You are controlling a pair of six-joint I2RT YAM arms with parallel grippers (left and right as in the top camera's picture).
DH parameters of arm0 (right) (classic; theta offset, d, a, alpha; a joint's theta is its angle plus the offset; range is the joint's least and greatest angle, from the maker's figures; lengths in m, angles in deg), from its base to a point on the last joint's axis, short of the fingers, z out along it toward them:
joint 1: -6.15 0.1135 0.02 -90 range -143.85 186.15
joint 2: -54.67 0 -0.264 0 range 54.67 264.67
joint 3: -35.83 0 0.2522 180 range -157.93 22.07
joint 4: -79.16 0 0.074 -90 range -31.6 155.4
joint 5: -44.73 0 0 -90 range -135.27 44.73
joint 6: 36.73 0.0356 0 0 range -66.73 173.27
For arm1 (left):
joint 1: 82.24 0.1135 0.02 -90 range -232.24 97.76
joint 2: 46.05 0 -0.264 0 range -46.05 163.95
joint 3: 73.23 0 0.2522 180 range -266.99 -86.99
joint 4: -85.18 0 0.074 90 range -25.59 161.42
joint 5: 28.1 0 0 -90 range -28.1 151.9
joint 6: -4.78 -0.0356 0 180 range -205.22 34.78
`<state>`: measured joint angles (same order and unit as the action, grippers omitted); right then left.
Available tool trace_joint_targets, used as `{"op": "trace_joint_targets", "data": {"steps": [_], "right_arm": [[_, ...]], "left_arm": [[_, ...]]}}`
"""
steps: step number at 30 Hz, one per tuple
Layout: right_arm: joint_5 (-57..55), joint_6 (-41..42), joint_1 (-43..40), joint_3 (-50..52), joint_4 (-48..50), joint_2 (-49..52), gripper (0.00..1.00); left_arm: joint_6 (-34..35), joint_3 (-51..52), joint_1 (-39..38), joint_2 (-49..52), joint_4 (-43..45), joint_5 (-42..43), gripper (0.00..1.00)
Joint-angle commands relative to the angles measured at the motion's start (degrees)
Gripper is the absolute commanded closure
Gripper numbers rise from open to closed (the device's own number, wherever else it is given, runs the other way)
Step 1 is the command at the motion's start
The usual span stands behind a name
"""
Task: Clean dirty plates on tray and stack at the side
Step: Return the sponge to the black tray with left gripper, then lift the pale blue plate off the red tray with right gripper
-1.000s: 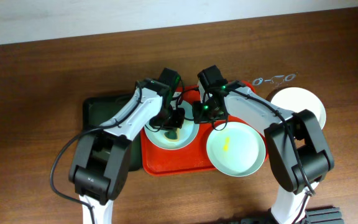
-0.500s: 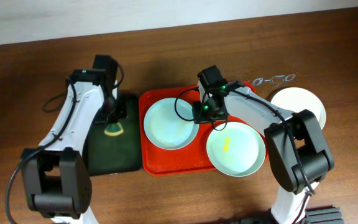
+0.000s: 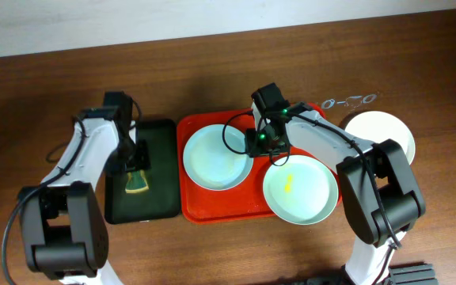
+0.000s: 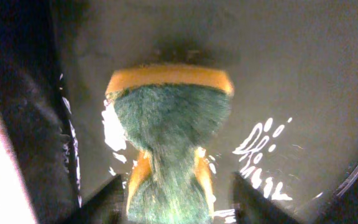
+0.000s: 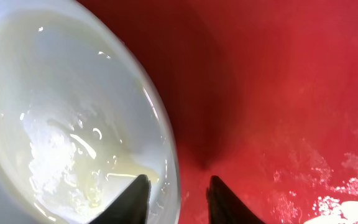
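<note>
Apparently, right gripper [image 5: 178, 190] astride plate [image 5: 73, 112] rim.

Two plates [image 3: 218, 157] sit on the tray [image 3: 248, 203], a third plate [image 3: 380, 133] right of it, the sponge tray [image 3: 158, 198] left.

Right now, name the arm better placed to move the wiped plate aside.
Right, likely. The right gripper straddles the rim of the wiped plate, and the white plate sits nearest that arm. The left gripper hangs over the sponge on the green tray.
</note>
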<state>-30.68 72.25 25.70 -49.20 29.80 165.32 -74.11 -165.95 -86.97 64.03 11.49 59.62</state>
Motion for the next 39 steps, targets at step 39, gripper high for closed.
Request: {"op": "trace_joint_targets", "data": {"steps": [39], "right_arm": [[-29.2, 12.0, 24.7, -19.3, -6.9, -1.2, 0.96]], "left_arm": [[-0.1, -13.7, 6.0, -18.3, -1.0, 1.0, 0.01]]}}
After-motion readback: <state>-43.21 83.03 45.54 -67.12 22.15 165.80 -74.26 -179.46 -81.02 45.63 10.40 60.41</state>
